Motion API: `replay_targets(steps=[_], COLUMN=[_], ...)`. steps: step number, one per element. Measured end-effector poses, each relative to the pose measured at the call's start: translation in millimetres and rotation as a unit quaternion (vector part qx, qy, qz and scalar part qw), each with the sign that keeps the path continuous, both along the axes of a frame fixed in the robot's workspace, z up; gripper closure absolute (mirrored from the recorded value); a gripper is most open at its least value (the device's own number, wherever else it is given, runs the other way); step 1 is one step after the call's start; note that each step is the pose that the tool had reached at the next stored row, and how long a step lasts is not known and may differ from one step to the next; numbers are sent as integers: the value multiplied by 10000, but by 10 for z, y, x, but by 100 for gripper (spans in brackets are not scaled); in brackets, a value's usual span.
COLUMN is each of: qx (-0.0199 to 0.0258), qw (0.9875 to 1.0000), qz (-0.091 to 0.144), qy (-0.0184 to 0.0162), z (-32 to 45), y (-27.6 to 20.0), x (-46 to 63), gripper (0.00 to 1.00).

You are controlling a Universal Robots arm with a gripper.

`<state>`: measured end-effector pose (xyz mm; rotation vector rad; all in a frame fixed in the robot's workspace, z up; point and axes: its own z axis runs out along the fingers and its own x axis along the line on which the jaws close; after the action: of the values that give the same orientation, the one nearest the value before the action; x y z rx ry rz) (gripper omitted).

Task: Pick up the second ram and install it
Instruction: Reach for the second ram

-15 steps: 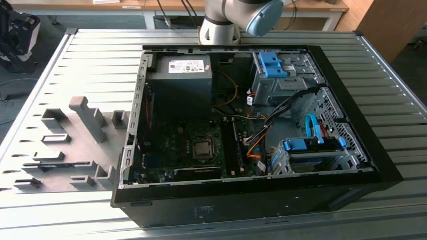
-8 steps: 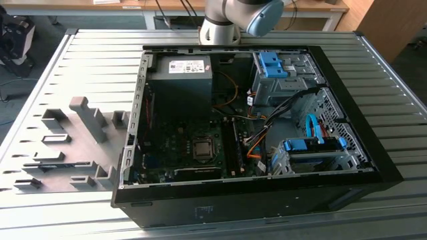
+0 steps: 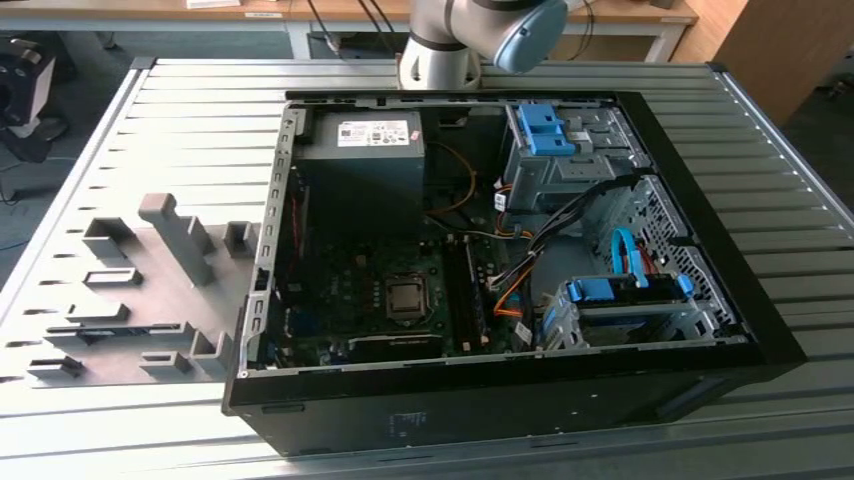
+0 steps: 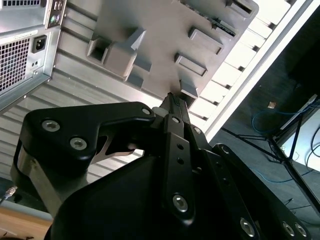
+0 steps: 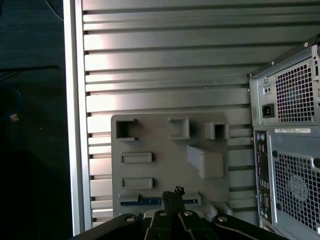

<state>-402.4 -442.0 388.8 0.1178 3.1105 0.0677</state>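
"On the ribbed metal table [image 3: 534, 75], in the exterior view, what lies where?"

"The black computer case [image 3: 467, 420] lies on its side with its panel off, so the dark motherboard [image 3: 347, 300] faces up—open to a reach from above. At the exterior view's left, just beside it, sits the grey holder block [image 3: 134, 300], matt and moulded with pockets and upright tabs. The arm [image 3: 467, 40], pale and smooth, rises at the table's far edge."

"And the second wrist view?"

"The gripper [image 4: 172, 100], matt black with bright screw heads, hangs over the holder block, apart from it. Its fingers [image 4: 175, 145] look drawn together with nothing between them."

"Where is the second ram?"

"In the first wrist view, the second ram [image 5: 137, 201], a long, thin, dark-blue strip, rests in a narrow slot of the block, with the gripper's tip above its middle. I'd judge the slot holds it on edge so two fingers can pinch its flat faces—and the block keeps it at a known spot. It is not yet lifted. The case's perforated steel back stands to one side."
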Motion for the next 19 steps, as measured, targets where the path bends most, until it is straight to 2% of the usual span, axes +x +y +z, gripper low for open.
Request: replay_targets(steps=[10, 19], qx=[0, 0], qw=[10000, 10000], qz=[0, 0], qy=[0, 0], z=[-13, -27], y=[-94, -151], x=[-59, -97], gripper=[89, 89])
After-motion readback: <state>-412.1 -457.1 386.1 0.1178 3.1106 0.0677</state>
